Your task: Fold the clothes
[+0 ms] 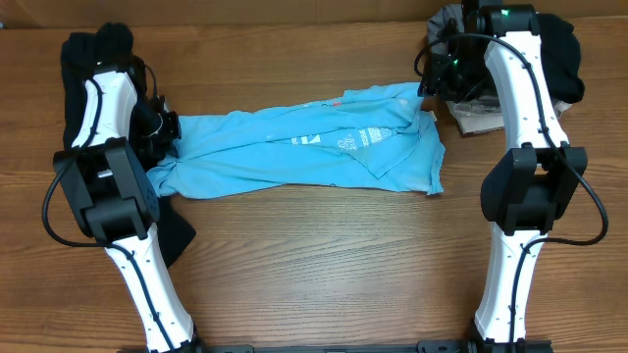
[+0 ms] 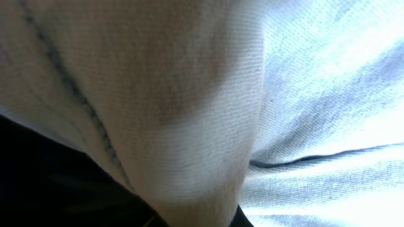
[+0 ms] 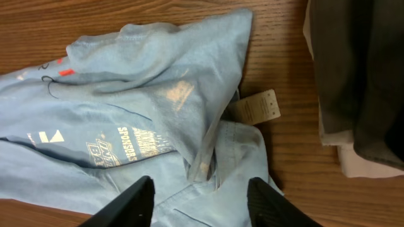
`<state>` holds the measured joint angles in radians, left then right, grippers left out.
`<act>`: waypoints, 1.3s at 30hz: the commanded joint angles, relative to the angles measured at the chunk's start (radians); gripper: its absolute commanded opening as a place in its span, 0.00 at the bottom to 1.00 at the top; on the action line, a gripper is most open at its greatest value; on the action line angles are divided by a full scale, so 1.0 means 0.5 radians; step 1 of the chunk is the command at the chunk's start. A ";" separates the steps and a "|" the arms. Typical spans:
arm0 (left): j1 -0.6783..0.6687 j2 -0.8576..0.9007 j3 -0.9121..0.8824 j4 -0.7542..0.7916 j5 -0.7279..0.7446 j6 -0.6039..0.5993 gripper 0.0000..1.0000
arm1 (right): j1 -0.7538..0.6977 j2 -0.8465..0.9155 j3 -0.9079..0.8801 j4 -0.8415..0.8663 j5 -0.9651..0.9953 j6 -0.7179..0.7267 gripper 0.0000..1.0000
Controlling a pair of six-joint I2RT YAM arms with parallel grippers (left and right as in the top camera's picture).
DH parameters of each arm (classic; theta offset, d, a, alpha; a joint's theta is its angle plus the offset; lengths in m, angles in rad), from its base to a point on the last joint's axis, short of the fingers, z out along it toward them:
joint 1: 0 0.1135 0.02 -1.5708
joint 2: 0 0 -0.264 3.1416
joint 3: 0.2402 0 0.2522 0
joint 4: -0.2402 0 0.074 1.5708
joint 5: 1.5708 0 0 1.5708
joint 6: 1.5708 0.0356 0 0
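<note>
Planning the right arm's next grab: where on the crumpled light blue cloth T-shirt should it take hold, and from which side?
Probably the raised fold at the right end of the T-shirt, straight down from above. The cloth lies flat on the wooden table, so only that bunched ridge offers something to pinch, and the open right gripper hangs just above it.

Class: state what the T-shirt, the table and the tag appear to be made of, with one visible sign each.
T-shirt: soft knit cloth, perhaps cotton, matte; fine ribbed weave and limp creases.
Table: wood or wood-look laminate, smooth; brown grain lines.
Tag: probably card, matte; lies flat with crisp edges.
</note>
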<state>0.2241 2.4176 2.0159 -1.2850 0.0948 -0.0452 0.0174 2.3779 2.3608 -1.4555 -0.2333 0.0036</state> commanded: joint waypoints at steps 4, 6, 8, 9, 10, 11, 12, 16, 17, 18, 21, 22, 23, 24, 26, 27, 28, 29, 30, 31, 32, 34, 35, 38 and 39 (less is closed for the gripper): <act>-0.087 -0.004 0.080 0.040 0.180 0.007 0.04 | 0.001 -0.022 -0.056 -0.030 -0.024 0.021 0.52; -0.082 -0.005 0.159 -0.028 0.182 -0.021 0.04 | 0.001 -0.022 -0.144 -0.031 -0.024 0.045 0.52; -0.068 -0.005 0.281 -0.121 0.181 -0.023 0.04 | 0.001 -0.021 -0.262 -0.007 -0.034 0.045 0.51; -0.063 -0.005 0.360 -0.180 0.180 -0.021 0.04 | 0.001 -0.021 -0.314 0.011 -0.041 0.045 0.50; -0.062 -0.005 0.431 -0.234 0.180 -0.020 0.04 | 0.001 -0.021 -0.378 0.037 -0.057 0.044 0.51; -0.062 -0.005 0.520 -0.305 0.178 -0.006 0.05 | 0.001 -0.021 -0.435 0.065 -0.080 0.044 0.50; -0.062 -0.005 0.594 -0.370 0.170 0.008 0.09 | 0.001 -0.021 -0.471 0.082 -0.095 0.044 0.50; -0.075 -0.005 0.848 -0.575 0.123 0.008 0.18 | 0.001 -0.021 -0.542 0.127 -0.106 0.044 0.50; -0.082 -0.005 0.878 -0.594 0.117 0.009 0.14 | 0.001 -0.022 -0.542 0.127 -0.106 0.043 0.50; -0.093 -0.005 0.898 -0.601 0.117 0.009 0.09 | 0.001 -0.022 -0.542 0.127 -0.106 0.043 0.50; -0.132 -0.003 0.903 -0.597 0.106 0.009 0.04 | 0.000 -0.022 -0.543 0.124 -0.107 0.044 0.51; -0.146 -0.002 0.894 -0.593 0.097 0.010 0.04 | 0.001 -0.022 -0.543 0.125 -0.107 0.043 0.51; -0.159 -0.002 0.883 -0.586 0.085 0.009 0.04 | 0.001 -0.022 -0.543 0.125 -0.114 0.043 0.51; -0.172 -0.002 0.880 -0.586 0.067 0.009 0.04 | 0.001 -0.022 -0.543 0.125 -0.123 0.044 0.51; -0.194 -0.002 0.880 -0.586 0.032 0.009 0.04 | 0.001 -0.022 -0.544 0.126 -0.136 0.043 0.52; -0.204 -0.002 0.880 -0.585 0.014 0.010 0.04 | 0.001 -0.022 -0.544 0.127 -0.138 0.044 0.52; -0.212 -0.002 0.880 -0.586 -0.001 0.010 0.04 | 0.001 -0.022 -0.544 0.132 -0.138 0.044 0.52; -0.217 -0.002 0.880 -0.585 -0.012 0.009 0.04 | 0.001 -0.022 -0.544 0.134 -0.151 0.044 0.53; -0.222 -0.002 0.880 -0.586 -0.027 0.009 0.04 | 0.001 -0.022 -0.545 0.135 -0.172 0.044 0.54; -0.224 -0.002 0.880 -0.586 -0.048 0.009 0.04 | 0.001 -0.021 -0.548 0.141 -0.185 0.044 0.54; -0.225 -0.002 0.880 -0.586 -0.069 0.009 0.04 | 0.001 -0.021 -0.555 0.150 -0.198 0.043 0.55; -0.225 -0.002 0.880 -0.586 -0.094 0.009 0.04 | 0.002 -0.021 -0.577 0.172 -0.220 0.044 0.56; -0.224 -0.002 0.880 -0.586 -0.094 0.008 0.04 | 0.002 -0.022 -0.597 0.188 -0.223 0.044 0.57; -0.224 -0.002 0.880 -0.585 -0.092 -0.004 0.04 | 0.002 -0.021 -0.665 0.235 -0.227 0.044 0.58; -0.230 -0.002 0.880 -0.586 -0.089 -0.014 0.04 | 0.002 -0.021 -0.683 0.246 -0.226 0.044 0.58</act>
<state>0.1070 2.4237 2.4466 -1.5787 0.0696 -0.0486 0.0174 2.3783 2.0510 -1.3449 -0.3264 0.0257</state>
